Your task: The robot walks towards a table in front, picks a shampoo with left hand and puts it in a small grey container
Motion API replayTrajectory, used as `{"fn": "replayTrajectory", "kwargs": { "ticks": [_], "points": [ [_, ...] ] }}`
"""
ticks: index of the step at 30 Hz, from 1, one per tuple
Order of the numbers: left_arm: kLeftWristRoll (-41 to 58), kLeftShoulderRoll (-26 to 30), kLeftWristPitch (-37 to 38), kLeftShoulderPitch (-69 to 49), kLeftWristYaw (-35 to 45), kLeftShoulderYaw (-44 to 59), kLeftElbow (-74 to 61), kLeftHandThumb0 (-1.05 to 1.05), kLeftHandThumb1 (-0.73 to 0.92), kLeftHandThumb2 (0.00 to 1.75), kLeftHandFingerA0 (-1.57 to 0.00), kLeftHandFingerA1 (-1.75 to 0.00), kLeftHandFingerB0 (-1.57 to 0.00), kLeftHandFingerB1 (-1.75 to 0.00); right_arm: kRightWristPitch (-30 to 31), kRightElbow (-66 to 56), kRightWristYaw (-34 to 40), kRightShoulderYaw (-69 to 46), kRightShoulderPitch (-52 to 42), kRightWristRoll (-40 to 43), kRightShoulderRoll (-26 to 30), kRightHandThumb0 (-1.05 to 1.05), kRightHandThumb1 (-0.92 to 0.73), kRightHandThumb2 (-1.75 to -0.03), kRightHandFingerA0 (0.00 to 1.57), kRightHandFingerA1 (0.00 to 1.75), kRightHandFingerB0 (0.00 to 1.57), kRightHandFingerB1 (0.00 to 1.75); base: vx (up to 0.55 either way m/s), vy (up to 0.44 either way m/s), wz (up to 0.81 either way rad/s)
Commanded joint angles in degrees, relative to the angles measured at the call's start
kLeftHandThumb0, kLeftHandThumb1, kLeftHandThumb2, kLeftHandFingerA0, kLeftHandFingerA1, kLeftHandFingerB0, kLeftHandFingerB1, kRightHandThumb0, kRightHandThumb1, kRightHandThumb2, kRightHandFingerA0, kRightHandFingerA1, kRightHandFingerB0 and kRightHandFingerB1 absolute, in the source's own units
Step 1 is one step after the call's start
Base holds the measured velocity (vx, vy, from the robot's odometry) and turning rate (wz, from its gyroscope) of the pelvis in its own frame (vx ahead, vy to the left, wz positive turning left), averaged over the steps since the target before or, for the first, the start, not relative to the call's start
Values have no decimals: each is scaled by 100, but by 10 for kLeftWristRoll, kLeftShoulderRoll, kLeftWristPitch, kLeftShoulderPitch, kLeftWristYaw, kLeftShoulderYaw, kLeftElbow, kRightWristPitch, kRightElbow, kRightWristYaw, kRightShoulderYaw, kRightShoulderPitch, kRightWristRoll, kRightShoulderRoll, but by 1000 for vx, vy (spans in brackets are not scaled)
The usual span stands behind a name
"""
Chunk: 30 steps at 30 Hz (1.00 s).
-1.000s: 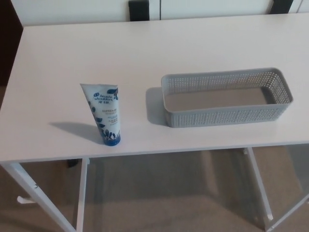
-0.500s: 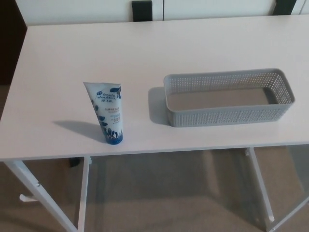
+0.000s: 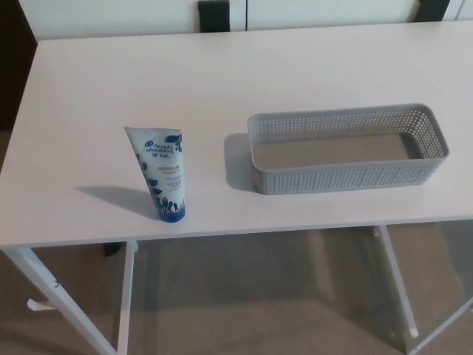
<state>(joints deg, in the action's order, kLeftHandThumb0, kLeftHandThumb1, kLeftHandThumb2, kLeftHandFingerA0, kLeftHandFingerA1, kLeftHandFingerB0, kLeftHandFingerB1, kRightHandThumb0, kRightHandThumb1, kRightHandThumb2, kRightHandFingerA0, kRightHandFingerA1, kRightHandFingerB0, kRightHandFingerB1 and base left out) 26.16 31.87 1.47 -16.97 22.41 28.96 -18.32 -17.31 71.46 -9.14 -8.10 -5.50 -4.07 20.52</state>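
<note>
A white and blue shampoo tube (image 3: 162, 174) stands upright on its cap near the front edge of the white table (image 3: 222, 81), left of centre. To its right sits a small grey perforated container (image 3: 347, 174), long and low, with nothing inside. A gap of bare tabletop separates the two. Neither of my hands shows in the head view.
The table's front edge runs across the lower part of the picture, with white legs (image 3: 126, 296) and beige floor below. A dark object (image 3: 214, 15) stands behind the table's far edge. Dark furniture sits at the far left.
The whole picture has shifted slightly back and forth, so the camera moved. The tube and the container stay where they were on the table.
</note>
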Motion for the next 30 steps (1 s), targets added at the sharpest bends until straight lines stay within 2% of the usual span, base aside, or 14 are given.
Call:
{"fn": "replayTrajectory", "kwargs": {
  "ticks": [1,4,5,7,8,10,12,13,22,23,28,30],
  "points": [
    [62,25,-141,55,-2,-47,-42,-39,31,75,-1,-45,0,-34,3,-1,-4,4,-15,0,11,-31,-67,-59,75,50,56,42,0,0,0],
    [56,19,-145,45,-2,-54,-47,-39,31,75,-1,-45,0,-34,-5,-2,-6,6,-28,-1,12,-31,-67,-59,75,50,56,42,0,0,0],
    [43,7,-160,73,-8,-91,-30,-43,45,59,-10,-37,-7,-20,-3,-1,-14,1,-29,6,15,-27,-67,-59,75,51,55,43,0,0,0],
    [38,2,-169,85,-12,-108,-24,-43,45,59,-10,-37,-7,-20,-2,-2,-18,-2,-29,9,16,-27,-67,-59,75,51,55,43,0,0,0],
    [20,-5,-183,108,-24,-134,-13,-33,44,64,-10,-41,-3,-24,5,8,-16,-3,-25,10,12,-28,-67,-59,75,51,56,43,0,0,0],
    [8,-10,-196,129,-32,-154,-2,-29,42,63,-10,-42,-2,-25,9,12,-12,1,-18,5,8,-30,-66,-59,75,50,56,42,0,0,0],
    [1,-12,-205,147,-37,-166,8,-29,42,63,-10,-42,-2,-25,10,13,-8,10,-8,-3,6,-30,-66,-59,75,50,56,42,0,0,0],
    [-11,-26,-208,160,-42,-192,17,-33,44,57,-10,-35,-7,-21,6,5,-15,11,-10,-2,12,-30,-68,-59,75,50,54,42,0,0,0],
    [-37,-56,-212,162,-46,-239,28,-36,43,59,-9,-36,-6,-20,9,9,-19,21,-13,-5,11,-31,-66,-59,68,48,54,41,0,0,0],
    [-40,-57,-214,166,-47,-241,34,-35,45,54,-10,-34,-4,-25,10,10,-19,20,-10,-4,10,-30,-66,-59,68,48,55,42,0,0,0],
    [-48,-67,-228,172,-50,-252,43,-36,45,54,-10,-34,-4,-25,-4,-1,-22,26,-18,-4,11,-30,-68,-60,72,50,57,42,0,0,0],
    [-51,-72,-235,167,-53,-254,36,-38,43,59,-10,-36,-7,-19,-6,1,-21,28,-18,-5,12,-30,-69,-60,71,49,56,42,0,0,0]
  ]
}}
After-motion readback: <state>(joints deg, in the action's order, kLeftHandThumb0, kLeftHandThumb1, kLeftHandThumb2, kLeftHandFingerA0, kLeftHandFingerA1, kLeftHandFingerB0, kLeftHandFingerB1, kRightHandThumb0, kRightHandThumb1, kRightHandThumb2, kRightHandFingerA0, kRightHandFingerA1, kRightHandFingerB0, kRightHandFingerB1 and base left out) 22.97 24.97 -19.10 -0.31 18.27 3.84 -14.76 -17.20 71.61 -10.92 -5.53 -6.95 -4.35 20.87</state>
